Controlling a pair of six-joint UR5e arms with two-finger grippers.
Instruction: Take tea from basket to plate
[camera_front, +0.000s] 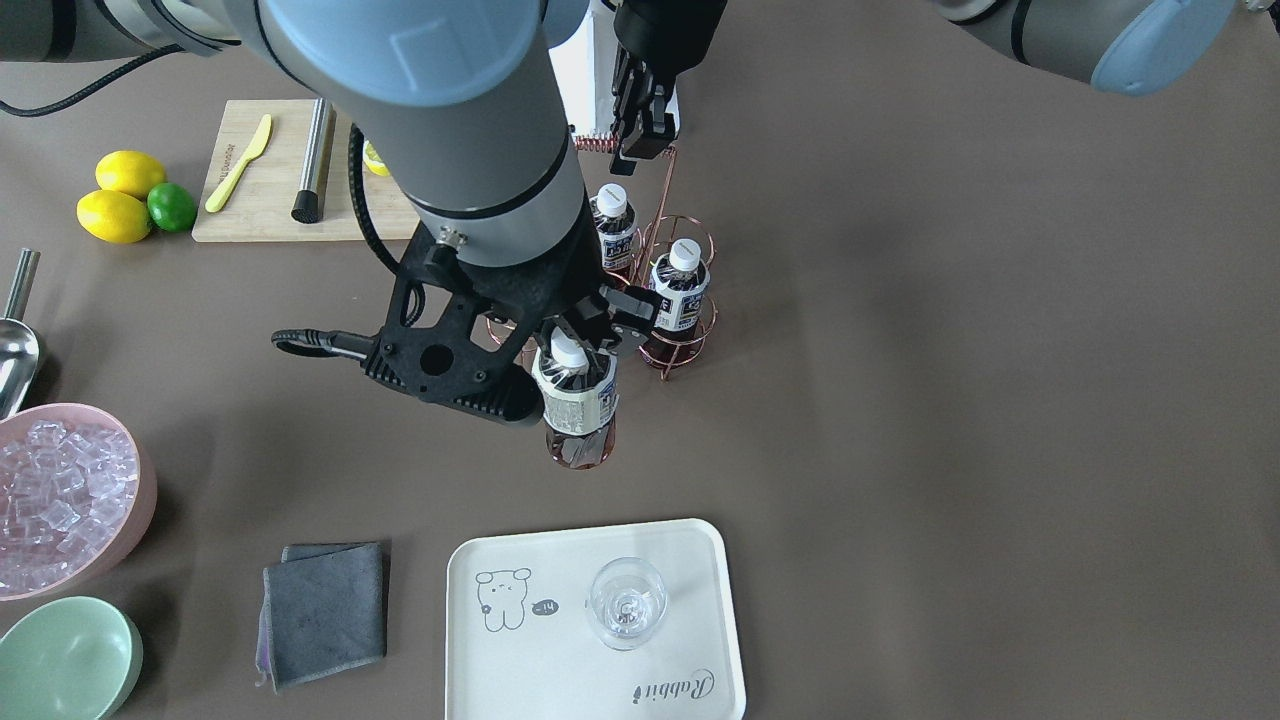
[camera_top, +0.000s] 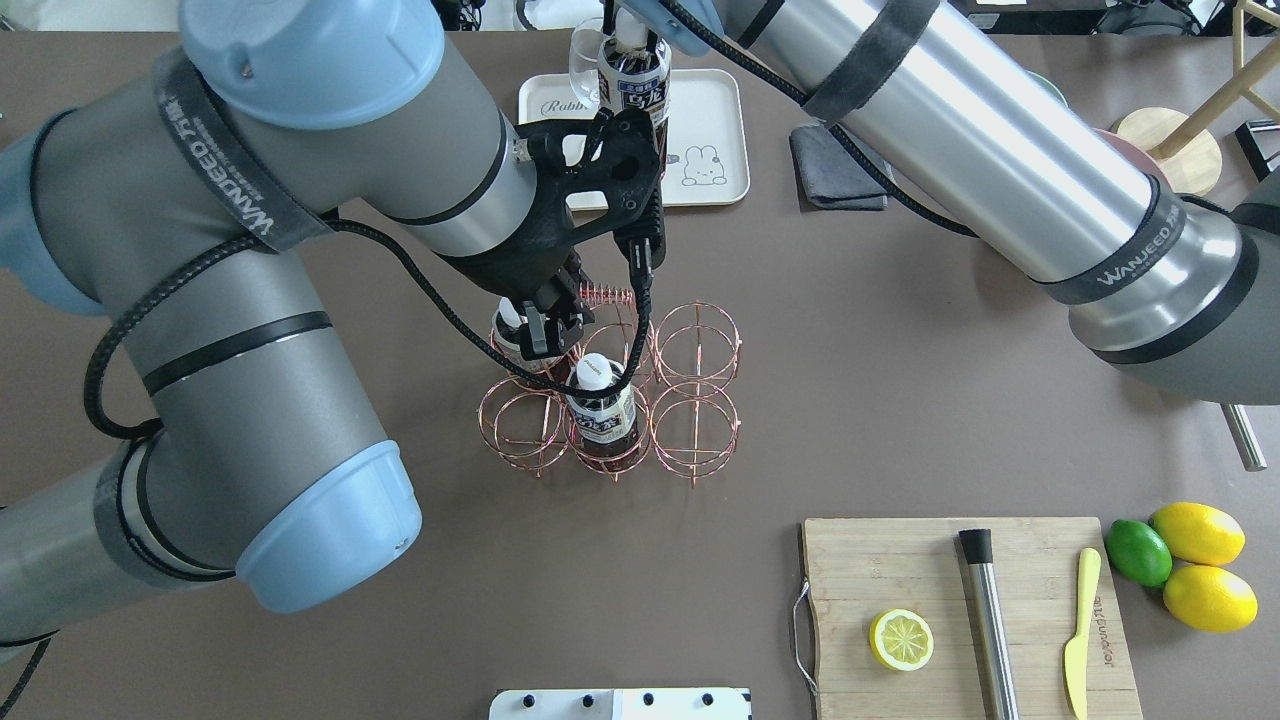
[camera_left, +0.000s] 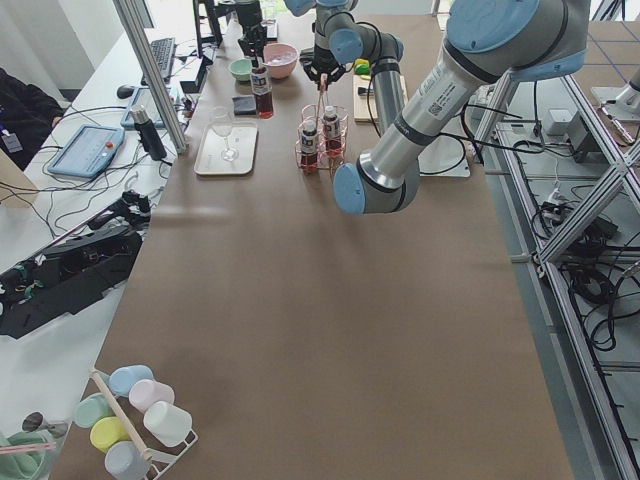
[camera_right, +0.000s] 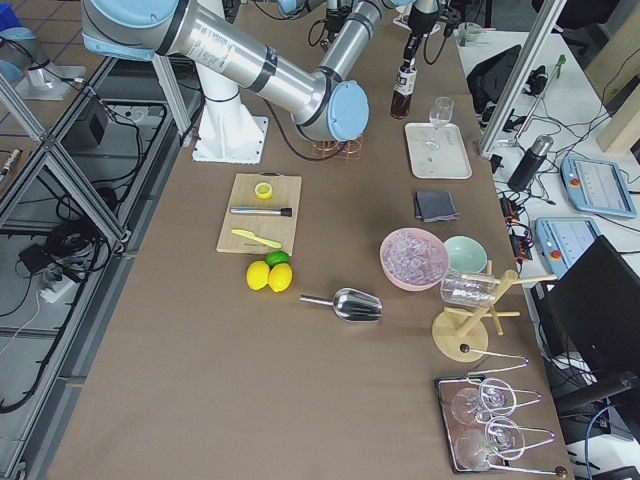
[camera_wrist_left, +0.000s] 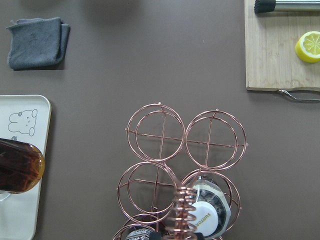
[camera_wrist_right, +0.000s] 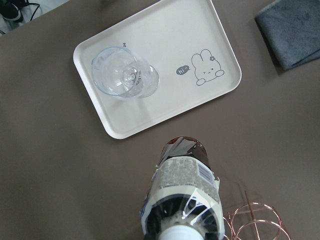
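My right gripper (camera_front: 575, 375) is shut on a tea bottle (camera_front: 577, 405) with a white cap and holds it upright in the air, between the copper wire basket (camera_front: 680, 350) and the cream plate (camera_front: 520, 560). In the right wrist view the bottle (camera_wrist_right: 182, 200) hangs just short of the plate's near edge (camera_wrist_right: 175, 40). Two more tea bottles (camera_top: 510, 335) (camera_top: 600, 400) stand in basket cells. My left gripper (camera_top: 550, 330) is shut on the basket's coiled handle (camera_top: 605, 295). A wine glass (camera_front: 627, 603) stands on the plate.
A folded grey cloth (camera_front: 325, 610) lies beside the plate. A pink bowl of ice (camera_front: 60, 500), a mint-green bowl (camera_front: 65, 660) and a metal scoop (camera_front: 15, 350) lie further along. A cutting board (camera_top: 960, 610) with a lemon half, muddler and knife sits near two lemons and a lime (camera_top: 1138, 552).
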